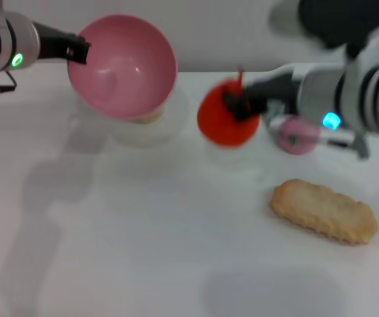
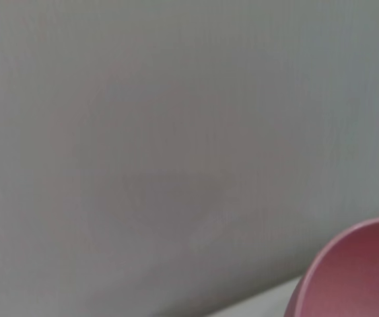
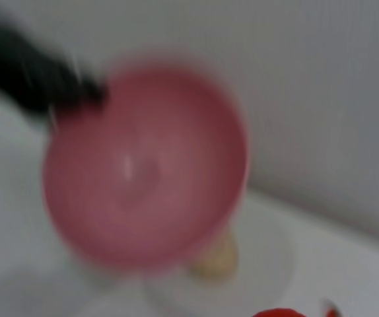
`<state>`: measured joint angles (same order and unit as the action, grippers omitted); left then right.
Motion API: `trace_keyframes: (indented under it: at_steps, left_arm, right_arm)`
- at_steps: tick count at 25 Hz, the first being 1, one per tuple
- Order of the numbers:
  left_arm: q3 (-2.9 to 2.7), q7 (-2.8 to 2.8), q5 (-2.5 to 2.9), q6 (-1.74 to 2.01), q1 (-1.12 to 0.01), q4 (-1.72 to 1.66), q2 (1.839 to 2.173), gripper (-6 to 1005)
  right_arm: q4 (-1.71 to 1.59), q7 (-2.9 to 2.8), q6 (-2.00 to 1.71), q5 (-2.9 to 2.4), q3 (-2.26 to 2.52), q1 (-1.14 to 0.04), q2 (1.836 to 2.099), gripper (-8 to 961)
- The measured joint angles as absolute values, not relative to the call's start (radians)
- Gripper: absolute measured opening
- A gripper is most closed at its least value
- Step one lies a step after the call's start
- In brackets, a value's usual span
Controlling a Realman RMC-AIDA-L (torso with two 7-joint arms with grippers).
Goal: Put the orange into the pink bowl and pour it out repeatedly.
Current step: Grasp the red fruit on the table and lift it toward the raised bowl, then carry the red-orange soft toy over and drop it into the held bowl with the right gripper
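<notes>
No text, label, brand, number or sign can be read in any of the three views. The pink bowl [image 1: 122, 66], the orange [image 1: 227, 115] and the biscuit-shaped toy [image 1: 324, 211] have plain surfaces, and the white table [image 1: 143, 251] carries no markings. The only marks on the arms are black bands and small glowing lights, which form no letters or figures.

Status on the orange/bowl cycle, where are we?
Done: both things are picked up. The left gripper holds the pink bowl by its rim, tilted with its empty inside toward the camera. In hand: the right gripper carries the orange beside the bowl. Left: drop it in, then pour.
</notes>
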<state>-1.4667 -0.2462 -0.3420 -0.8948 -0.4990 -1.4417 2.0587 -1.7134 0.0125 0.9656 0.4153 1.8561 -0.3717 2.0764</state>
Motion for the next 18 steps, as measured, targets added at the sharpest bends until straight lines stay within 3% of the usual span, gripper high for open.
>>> trace_keyframes:
  at_steps: [7, 18]
  left_arm:
    - [-1.488, -0.238, -0.347, -0.897, -0.487, -1.402, 2.061, 45]
    - [-1.661, -0.136, -0.378, -0.910, -0.504, -1.407, 2.064, 46]
  right_arm:
    - [-1.969, 0.020, 1.064, 0.351, 1.845, -0.363, 2.078, 141]
    - [-1.871, 0.027, 0.987, 0.367, 1.853, -0.398, 2.076, 71]
